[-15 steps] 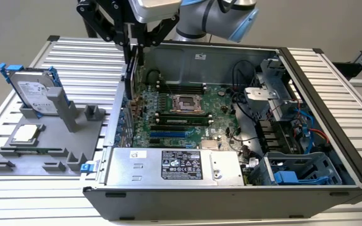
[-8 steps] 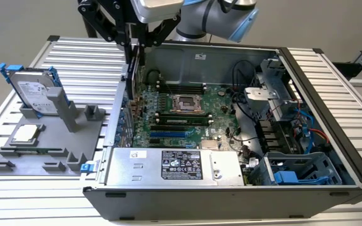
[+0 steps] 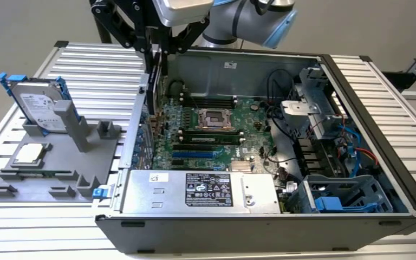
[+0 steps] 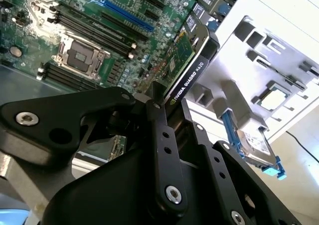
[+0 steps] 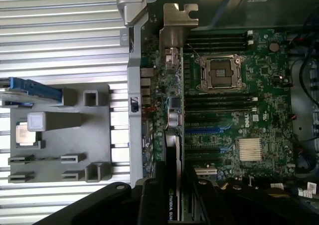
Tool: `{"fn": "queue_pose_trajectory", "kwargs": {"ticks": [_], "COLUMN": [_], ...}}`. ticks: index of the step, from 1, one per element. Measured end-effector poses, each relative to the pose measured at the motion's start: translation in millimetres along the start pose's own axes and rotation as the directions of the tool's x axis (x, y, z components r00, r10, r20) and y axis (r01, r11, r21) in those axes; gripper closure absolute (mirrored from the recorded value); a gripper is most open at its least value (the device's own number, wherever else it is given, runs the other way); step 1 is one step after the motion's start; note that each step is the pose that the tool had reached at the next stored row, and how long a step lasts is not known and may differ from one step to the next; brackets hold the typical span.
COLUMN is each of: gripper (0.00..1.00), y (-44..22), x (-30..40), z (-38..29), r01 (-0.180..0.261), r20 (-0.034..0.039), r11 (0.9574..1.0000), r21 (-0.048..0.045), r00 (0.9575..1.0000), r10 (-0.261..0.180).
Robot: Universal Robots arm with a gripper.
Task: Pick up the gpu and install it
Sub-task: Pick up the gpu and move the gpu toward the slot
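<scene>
The gpu (image 3: 155, 81) hangs edge-on from my gripper (image 3: 156, 51), just inside the open computer case's wall on the exterior view's left, above the motherboard (image 3: 208, 130). The second wrist view shows the gpu's (image 4: 187, 60) green board and black cooler, clamped between the black fingers (image 4: 158, 110) of the gripper (image 4: 172, 103). In the first wrist view the gpu (image 5: 172, 150) runs from the gripper (image 5: 172, 195) to its silver end bracket (image 5: 177, 25), beside the blue slot (image 5: 209, 131). The gpu is in the air, seated in no slot.
A grey fixture (image 3: 56, 162) on the exterior view's left holds a hard drive in a blue frame (image 3: 38, 105) and a square silver CPU chip (image 3: 33, 154). Inside the case are a power supply (image 3: 201, 192), a drive cage (image 3: 345, 200) and loose cables (image 3: 280, 108).
</scene>
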State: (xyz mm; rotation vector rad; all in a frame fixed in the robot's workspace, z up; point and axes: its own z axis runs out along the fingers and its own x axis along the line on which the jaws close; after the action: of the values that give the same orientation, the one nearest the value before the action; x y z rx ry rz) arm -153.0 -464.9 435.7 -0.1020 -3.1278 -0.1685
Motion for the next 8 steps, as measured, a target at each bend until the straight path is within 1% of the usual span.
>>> {"fn": "queue_pose_trajectory", "kwargs": {"ticks": [4,8], "gripper": [1.0,1.0], "y": [0.2,0.4], "x": [-2.2,-5.9], "z": [-0.1,0.0], "r01": [0.0,0.0], "r20": [-0.0003,-0.0003], "r11": [1.0,1.0], "r21": [0.0001,0.0], "r00": [1.0,1.0], "r10": [0.0,0.0]}}
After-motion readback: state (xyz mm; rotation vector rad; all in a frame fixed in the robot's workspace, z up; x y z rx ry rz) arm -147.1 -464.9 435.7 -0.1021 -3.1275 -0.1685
